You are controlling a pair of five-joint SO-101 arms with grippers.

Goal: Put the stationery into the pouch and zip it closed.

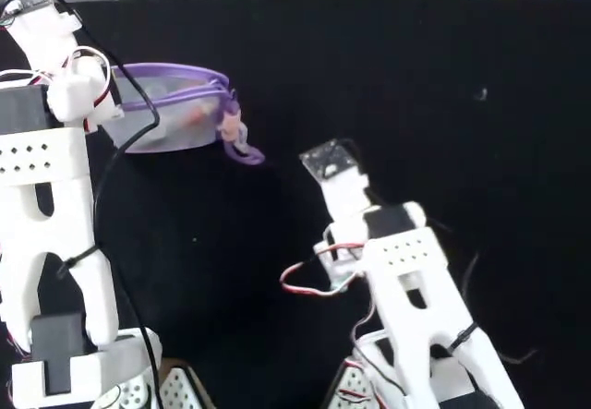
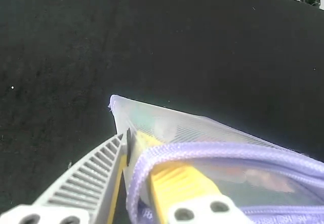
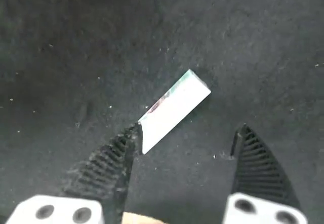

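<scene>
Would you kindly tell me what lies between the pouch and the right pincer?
Bare black cloth, seen in the high view, separates the pouch from the right pincer.

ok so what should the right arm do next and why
Probably nudge the right gripper sideways until the small white block sits midway between its fingers, before lowering. The jaws are open above the table, but the block lies close by one finger, so closing now might only clip its end. The left gripper holds the pouch by its edge.
</scene>
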